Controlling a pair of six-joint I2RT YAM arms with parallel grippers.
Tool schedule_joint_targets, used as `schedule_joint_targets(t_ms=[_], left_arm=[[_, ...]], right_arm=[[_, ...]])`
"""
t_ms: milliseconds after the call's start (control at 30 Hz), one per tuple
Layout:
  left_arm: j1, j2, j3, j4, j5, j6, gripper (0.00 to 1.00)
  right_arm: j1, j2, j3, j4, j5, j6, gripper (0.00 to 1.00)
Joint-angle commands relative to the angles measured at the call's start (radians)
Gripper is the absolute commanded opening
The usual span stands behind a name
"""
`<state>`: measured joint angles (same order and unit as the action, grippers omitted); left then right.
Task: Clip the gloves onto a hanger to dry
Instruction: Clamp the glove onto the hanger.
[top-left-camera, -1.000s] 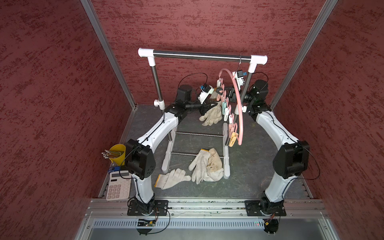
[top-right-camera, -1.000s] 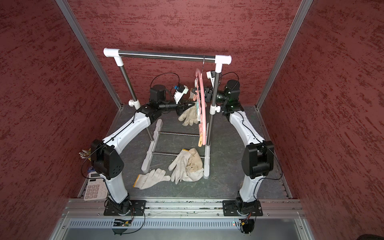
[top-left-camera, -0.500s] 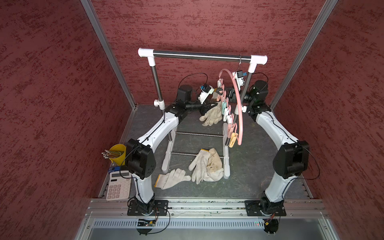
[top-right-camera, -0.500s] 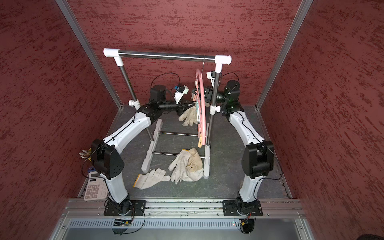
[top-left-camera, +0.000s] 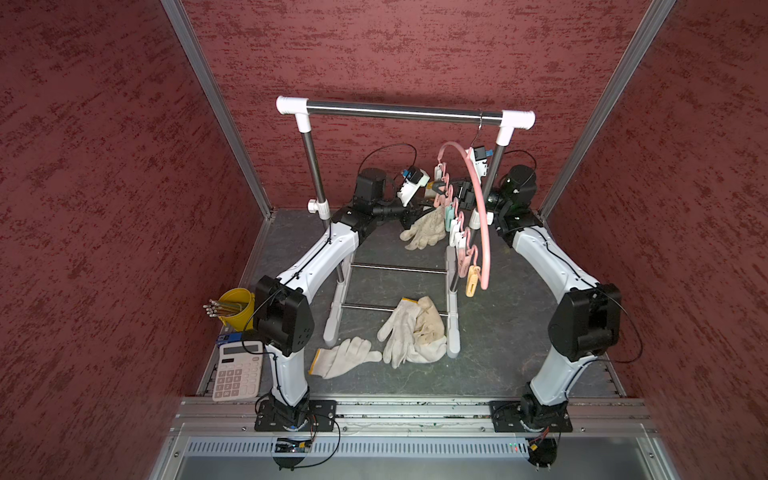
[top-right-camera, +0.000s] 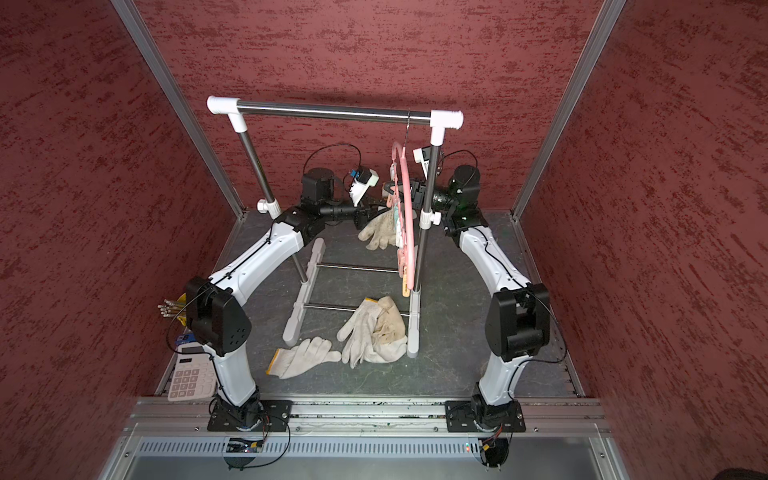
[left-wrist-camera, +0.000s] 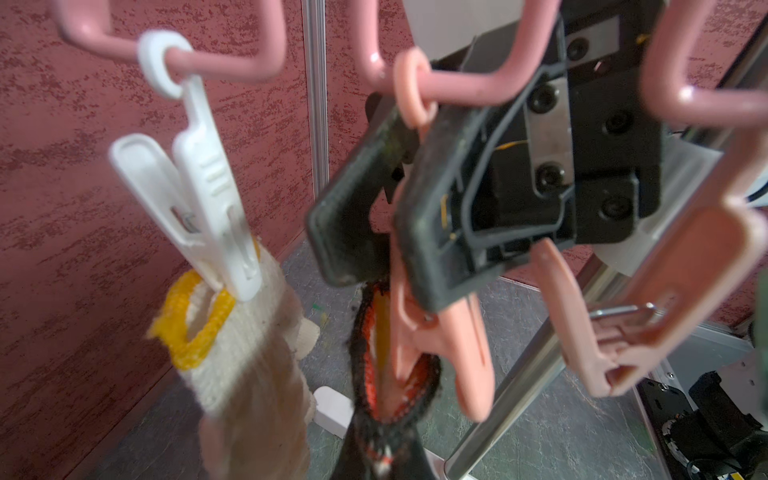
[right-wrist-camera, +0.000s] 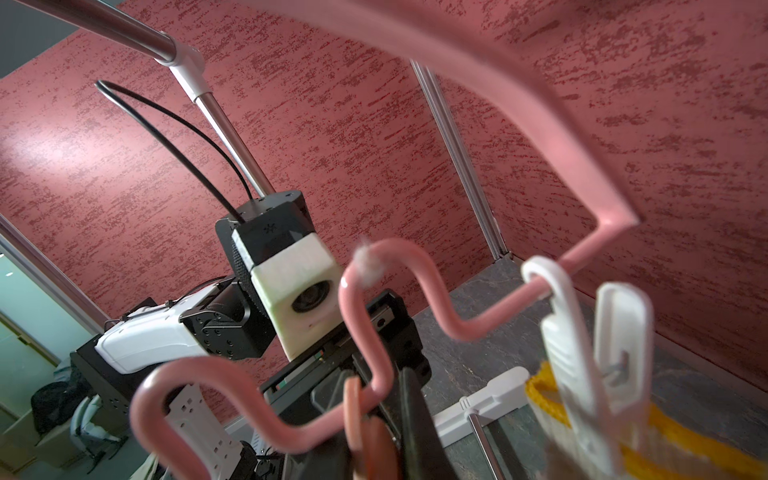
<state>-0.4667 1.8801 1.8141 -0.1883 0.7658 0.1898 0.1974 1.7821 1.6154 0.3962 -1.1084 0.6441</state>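
Right end effector: clamped on a pink clip of the hanger — its mouth gapes.
Left end effector: closed, just beside the hanger's far end; contents unclear.
Clipped glove: hangs from the hanger's white clip.
Other gloves: on the desk, below the hanger.
Rack: carries the hanger by its wire hook.

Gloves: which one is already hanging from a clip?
The yellow-cuffed glove pinched by the white clip; the loose gloves lie on the floor.
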Motion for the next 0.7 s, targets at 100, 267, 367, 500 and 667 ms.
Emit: schedule_joint_targets(t_ms=[100, 267, 367, 500, 667], left_arm=[[-0.003, -0.022, 0.031, -0.019, 0.019, 0.016, 0.0], [-0.003, -0.039, 0.031, -0.03, 0.02, 0.023, 0.0], [-0.005, -0.047, 0.031, -0.041, 0.021, 0.034, 0.0], [-0.004, -0.055, 0.036, -0.048, 0.023, 0.039, 0.0], [-0.007, -0.067, 0.039, -0.053, 0.027, 0.042, 0.0]], right_arm=[[0.011, -0.041, -0.006, 0.018, -0.006, -0.015, 0.0], [0.011, -0.042, -0.005, -0.001, 0.018, -0.048, 0.0], [0.01, -0.041, -0.005, -0.002, 0.021, -0.051, 0.0], [0.011, -0.042, -0.009, -0.012, 0.029, -0.062, 0.0], [0.011, -0.046, -0.011, -0.034, 0.046, -0.093, 0.0]])
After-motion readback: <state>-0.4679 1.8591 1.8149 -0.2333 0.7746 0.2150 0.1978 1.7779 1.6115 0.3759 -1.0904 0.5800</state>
